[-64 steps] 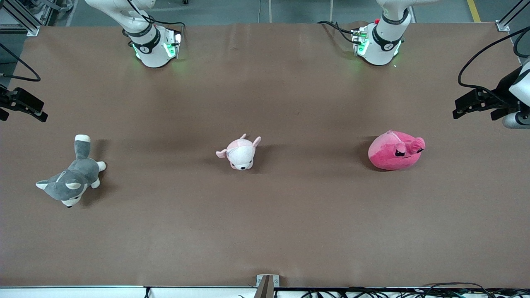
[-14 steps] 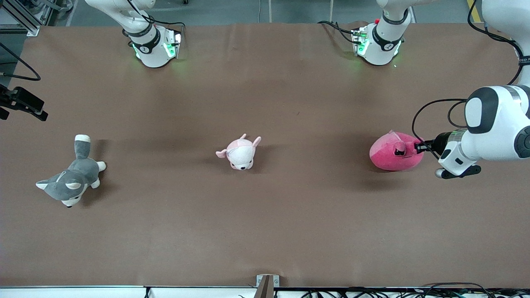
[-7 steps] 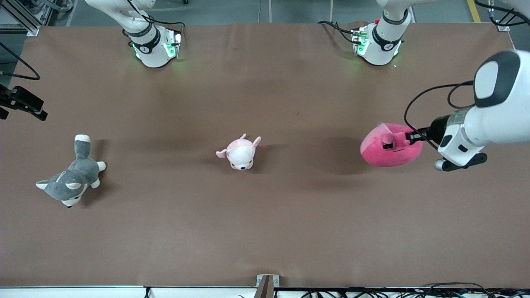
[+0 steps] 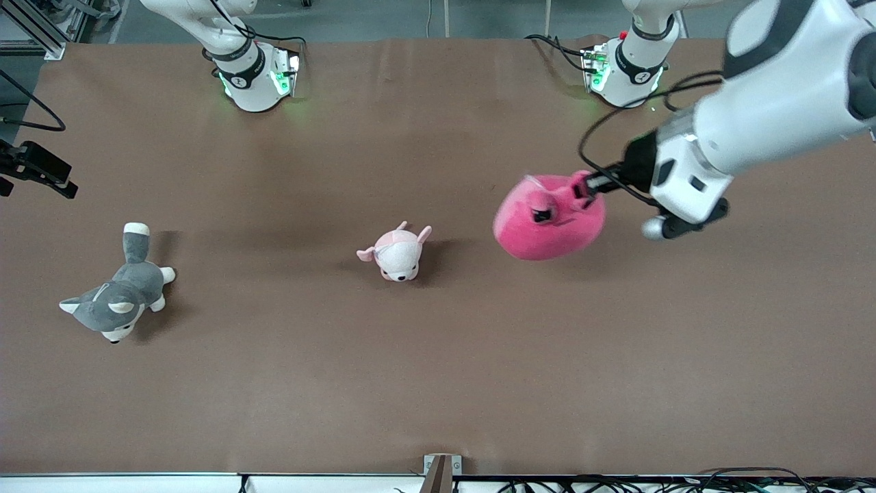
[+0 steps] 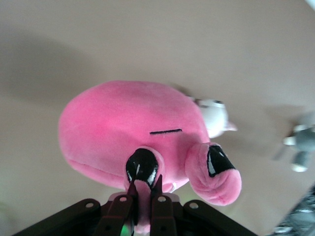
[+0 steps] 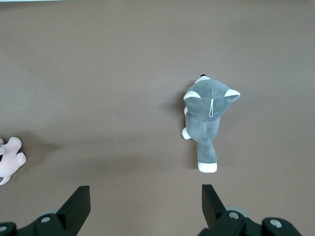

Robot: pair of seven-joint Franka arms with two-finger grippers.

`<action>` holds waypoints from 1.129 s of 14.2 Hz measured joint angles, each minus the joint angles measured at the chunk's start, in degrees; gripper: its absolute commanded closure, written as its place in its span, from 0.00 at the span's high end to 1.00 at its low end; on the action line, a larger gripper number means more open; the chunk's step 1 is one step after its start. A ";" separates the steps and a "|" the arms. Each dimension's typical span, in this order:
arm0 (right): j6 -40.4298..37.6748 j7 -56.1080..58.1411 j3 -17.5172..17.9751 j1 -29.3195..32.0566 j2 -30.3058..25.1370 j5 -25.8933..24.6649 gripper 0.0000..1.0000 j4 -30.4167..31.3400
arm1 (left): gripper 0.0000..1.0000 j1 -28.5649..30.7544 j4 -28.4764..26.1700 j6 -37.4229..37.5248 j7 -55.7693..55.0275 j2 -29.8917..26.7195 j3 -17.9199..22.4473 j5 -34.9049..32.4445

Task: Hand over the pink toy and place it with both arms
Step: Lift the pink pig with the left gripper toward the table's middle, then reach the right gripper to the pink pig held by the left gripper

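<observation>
The hot-pink blob plush (image 4: 547,222) hangs in the air over the table, between the middle and the left arm's end. My left gripper (image 4: 592,185) is shut on a flap of the toy by its black eye. In the left wrist view the fingers pinch the pink fabric (image 5: 145,184) and the toy's body (image 5: 123,123) fills the middle. My right gripper (image 4: 37,171) is up at the right arm's end of the table. It is open and empty in the right wrist view (image 6: 145,196).
A small pale pink-and-white plush (image 4: 397,255) lies at the table's middle, beside the lifted toy. A grey-and-white husky plush (image 4: 116,301) lies toward the right arm's end, also in the right wrist view (image 6: 206,115). The brown table (image 4: 438,383) has bare room nearer the camera.
My left gripper closed on the pink toy, lifted it off the table and carried it toward the table's middle. The right arm has not moved.
</observation>
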State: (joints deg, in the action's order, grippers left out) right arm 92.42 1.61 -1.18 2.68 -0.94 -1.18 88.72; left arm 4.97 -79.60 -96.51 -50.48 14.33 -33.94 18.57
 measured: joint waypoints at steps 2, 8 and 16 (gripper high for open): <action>-0.15 0.18 0.11 -0.20 0.00 0.00 1.00 -0.22 | 0.00 -3.86 0.11 -5.46 -5.64 0.19 -1.92 0.13; -0.44 2.91 0.59 -5.26 0.47 4.40 1.00 -0.33 | 0.00 -14.89 0.15 -20.91 -13.72 2.12 -2.07 0.16; -0.94 0.49 0.10 -5.73 5.15 33.66 0.65 -0.27 | 0.00 -17.14 0.18 -28.01 -15.60 3.99 -2.03 0.16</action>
State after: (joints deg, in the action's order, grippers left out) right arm 91.48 2.10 -1.08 -3.05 4.21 32.48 88.45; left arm -12.17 -79.42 -124.52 -66.08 18.32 -35.97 18.73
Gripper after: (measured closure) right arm 0.304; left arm 0.885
